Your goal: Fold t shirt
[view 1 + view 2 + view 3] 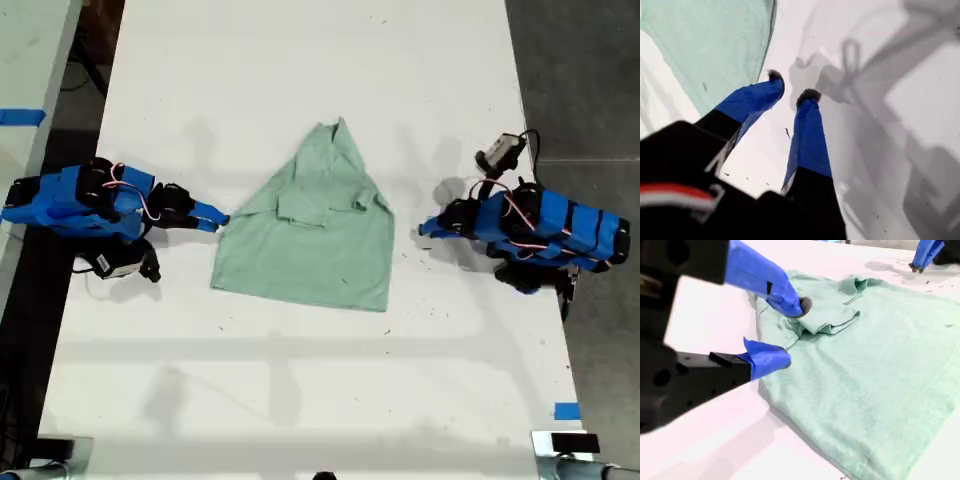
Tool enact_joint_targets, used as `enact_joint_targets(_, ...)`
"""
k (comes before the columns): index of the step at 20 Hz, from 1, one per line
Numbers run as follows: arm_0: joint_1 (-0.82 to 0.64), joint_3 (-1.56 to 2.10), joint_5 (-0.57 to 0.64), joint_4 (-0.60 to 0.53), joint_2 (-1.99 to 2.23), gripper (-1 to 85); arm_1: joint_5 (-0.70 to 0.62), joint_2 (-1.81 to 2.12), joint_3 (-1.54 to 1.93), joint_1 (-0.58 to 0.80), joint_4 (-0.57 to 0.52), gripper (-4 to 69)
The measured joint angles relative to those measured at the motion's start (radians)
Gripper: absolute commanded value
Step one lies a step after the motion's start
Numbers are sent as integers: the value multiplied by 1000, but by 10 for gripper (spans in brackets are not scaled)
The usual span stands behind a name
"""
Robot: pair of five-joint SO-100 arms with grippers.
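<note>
Roughly mid-counter (300,400), the t shirt (320,245) lies partly folded, tapering to a point toward the far edge, its wide hem toward the near edge. My second tool (790,332) gapes at one side edge, gripping nothing; my first tool (792,87) stands open over bare counter beside the other.
</note>
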Motion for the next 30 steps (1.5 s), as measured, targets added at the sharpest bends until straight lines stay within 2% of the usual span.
enact_joint_targets(18,0,0,0,0,0,127,0,0,0,0,0,93)
enact_joint_targets(21,2,3,52,0,0,148,0,0,0,18,0,95)
enact_joint_targets(22,18,-9,52,0,0,145,-32,0,0,21,0,95)
enact_joint_targets(24,141,-25,12,-2,0,148,-152,0,0,15,0,94)
enact_joint_targets(25,198,-23,-8,-35,0,164,-172,0,0,5,0,94)
enact_joint_targets(27,235,-23,-14,-80,0,-2,-212,2,-8,-37,-34,95)
enact_joint_targets(28,229,-23,23,-129,0,-2,-215,2,-20,-57,-48,93)
enact_joint_targets(29,224,-25,77,-175,0,-2,-181,6,-25,-71,-63,15)
enact_joint_targets(30,232,-25,103,-201,0,1,-110,9,-26,-83,-77,20)
